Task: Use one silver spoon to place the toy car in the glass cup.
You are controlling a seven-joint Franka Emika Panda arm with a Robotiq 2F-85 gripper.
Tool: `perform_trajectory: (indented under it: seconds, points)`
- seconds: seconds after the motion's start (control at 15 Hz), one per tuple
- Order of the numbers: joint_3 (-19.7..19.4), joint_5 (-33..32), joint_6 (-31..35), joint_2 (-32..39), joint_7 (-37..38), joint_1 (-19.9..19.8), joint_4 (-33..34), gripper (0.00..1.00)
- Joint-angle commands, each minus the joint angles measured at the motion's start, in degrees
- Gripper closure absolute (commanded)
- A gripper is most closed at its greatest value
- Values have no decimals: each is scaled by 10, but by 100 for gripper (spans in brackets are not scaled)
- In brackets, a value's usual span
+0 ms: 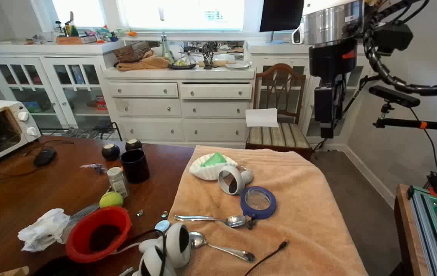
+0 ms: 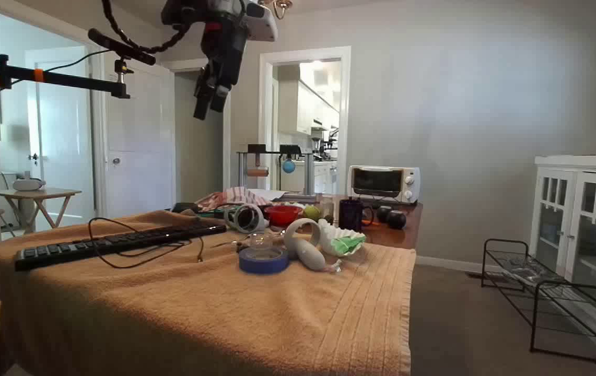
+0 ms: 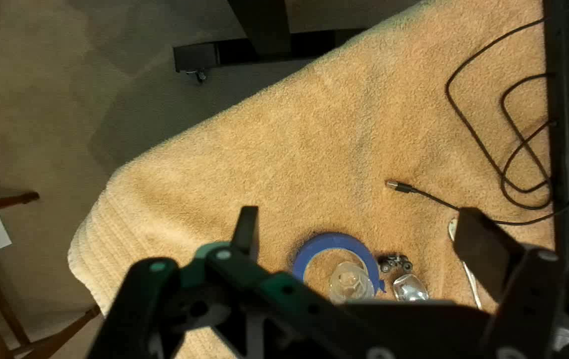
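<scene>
Hanging high in the air, a black robot gripper (image 1: 326,132) shows in an exterior view well apart from the toy car (image 1: 251,223), a small dark shape resting on a peach towel (image 1: 298,214) below. Seen edge-on from here, its spread cannot be told. The car lies just beside the bowl of a silver spoon (image 1: 205,218), close to a blue tape ring (image 1: 259,215) with the glass cup (image 1: 258,200) inside it. A second spoon (image 1: 228,250) rests nearby on the towel, while a red bowl (image 1: 76,239) and a dark mug (image 1: 135,166) stand on the wooden table (image 1: 166,163).

In an exterior view that takes in a black keyboard (image 2: 57,253) on the towel, the gripper hangs high above, a gap showing between its two fingers (image 2: 201,107). The glass cup shows inside the tape ring, just beside a white controller (image 2: 311,254); the car cannot be made out from this angle. A toaster oven (image 2: 384,183) stands on the table behind.

In the wrist view, looking down, the gripper's fingers are spread wide. The car lies on the towel well below them, visible through the gap, a little nearer the finger on the keyboard's side. The outer edge of the tape ring and the spoon's bowl are just beside it; whether it touches either cannot be told. The rest of the spoon is hidden by the gripper, and the tip of a black cable (image 3: 405,188) lies near the car.
</scene>
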Motion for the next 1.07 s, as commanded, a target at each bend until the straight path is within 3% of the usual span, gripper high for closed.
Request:
perform_trajectory:
  seconds: [0.0, 0.4, 0.67, 0.8, 0.87, 1.0]
  points:
    - [-5, -2, -1, 0, 1, 6, 1, 0]
    - [26, -21, 144, 28, 50, 18, -2, 0]
    - [61, -96, 217, 83, 73, 28, 17, 0]
    - [76, -157, 240, 126, 118, 29, 38, 0]
    - [56, -111, 222, 76, 80, 36, 8, 0]
    - [62, -138, 235, 106, 102, 41, 20, 0]
